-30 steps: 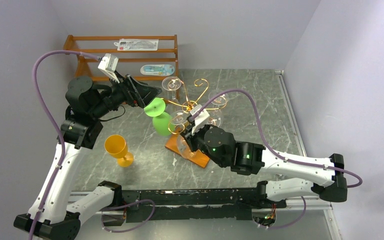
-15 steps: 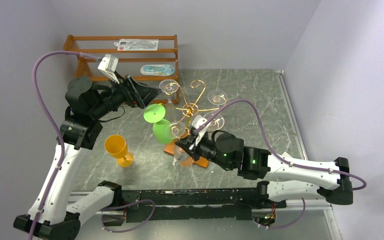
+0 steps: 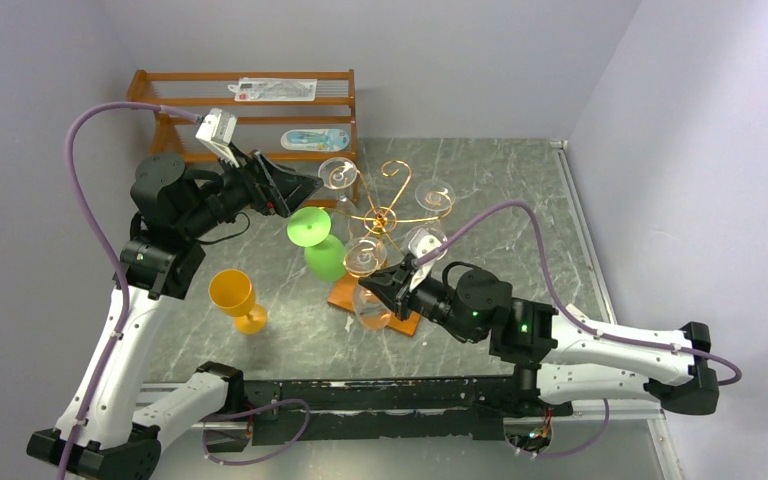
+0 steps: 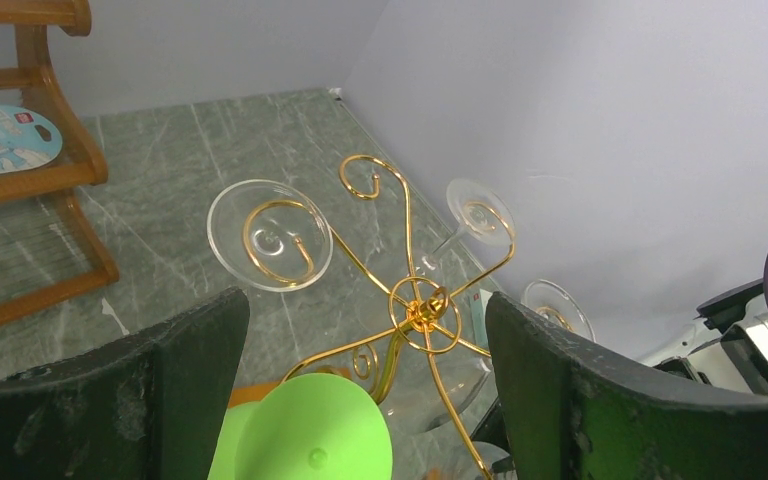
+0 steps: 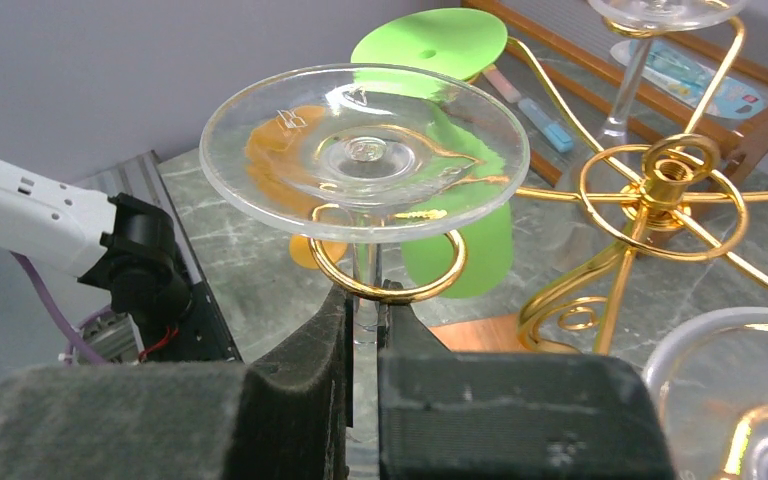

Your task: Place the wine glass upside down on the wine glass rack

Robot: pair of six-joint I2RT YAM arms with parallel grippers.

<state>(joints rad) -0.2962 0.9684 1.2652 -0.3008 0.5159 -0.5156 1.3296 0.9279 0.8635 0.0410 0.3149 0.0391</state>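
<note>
Where gripper (image 5: 365, 305) clamps, wine glass (image 5: 365, 150) sits.

Bright, even light; faint soft shadows; wrist views blur close foreground.

I see the clear wine glass (image 5: 365, 150) upside down, foot uppermost, its stem inside a curled loop of the gold wire rack (image 5: 663, 172), which stands upright on its orange-brown base.
</note>
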